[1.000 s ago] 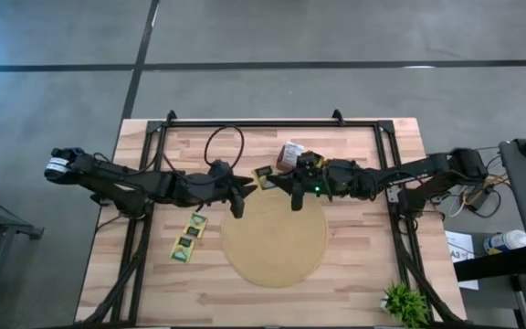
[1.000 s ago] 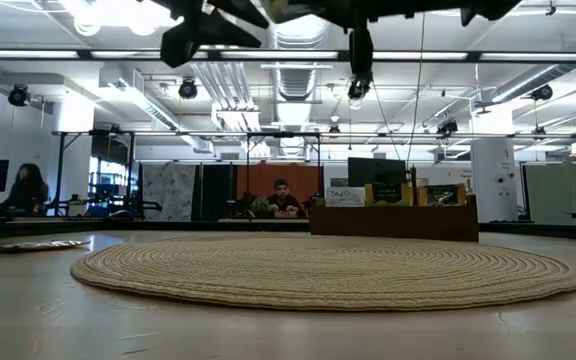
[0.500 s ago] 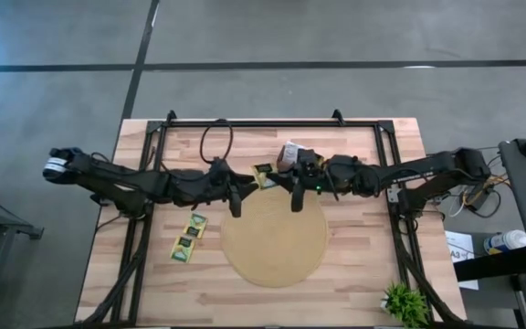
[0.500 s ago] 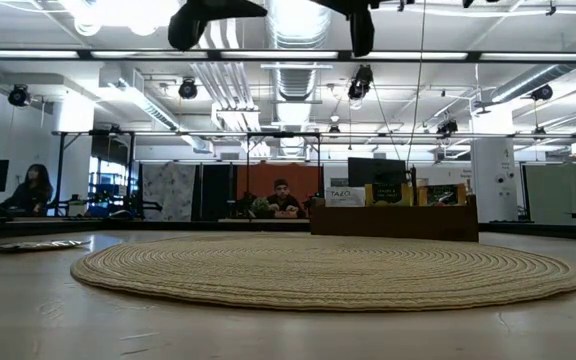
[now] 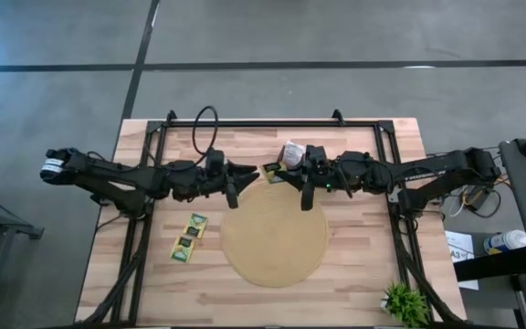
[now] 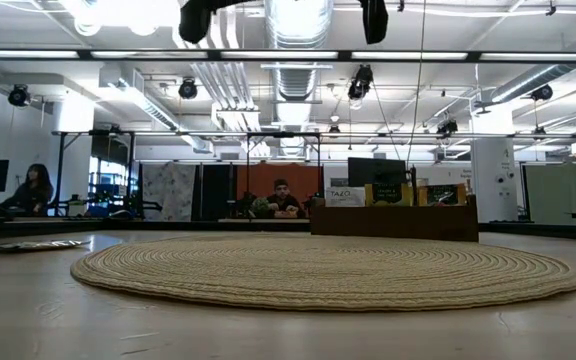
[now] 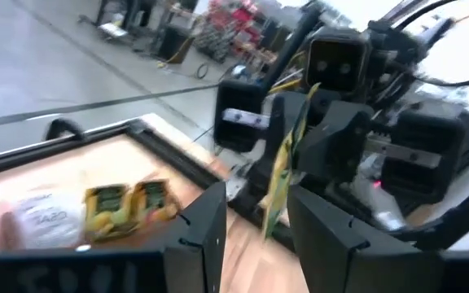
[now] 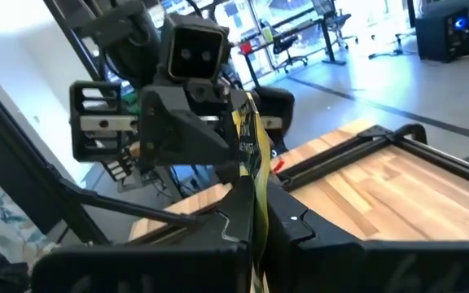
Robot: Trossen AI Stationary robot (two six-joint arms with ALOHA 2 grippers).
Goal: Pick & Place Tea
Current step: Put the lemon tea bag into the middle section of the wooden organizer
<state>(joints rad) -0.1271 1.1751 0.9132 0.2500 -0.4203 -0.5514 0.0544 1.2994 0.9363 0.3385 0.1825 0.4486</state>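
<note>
Hand-over hazard: the right end effector (image 8: 255, 213), clenched on a yellow-and-green tea sachet (image 8: 251, 146) held edge-up above the mat's (image 5: 274, 239) far rim, faces the released left end effector (image 7: 255, 236); misaligned fingers could crumple or drop the thin paper. Two more sachets (image 5: 189, 236) lie flat on the surface (image 5: 363, 265).

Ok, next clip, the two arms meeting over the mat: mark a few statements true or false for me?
1. The right hand is shut on a yellow sachet. True.
2. The left hand grips a sachet too. False: it is open and empty, facing the right hand.
3. Two loose sachets lie on the round mat. False: they lie on the bare table beside the mat, on the left arm's side.
4. Both hands are up off the table. True.
</note>
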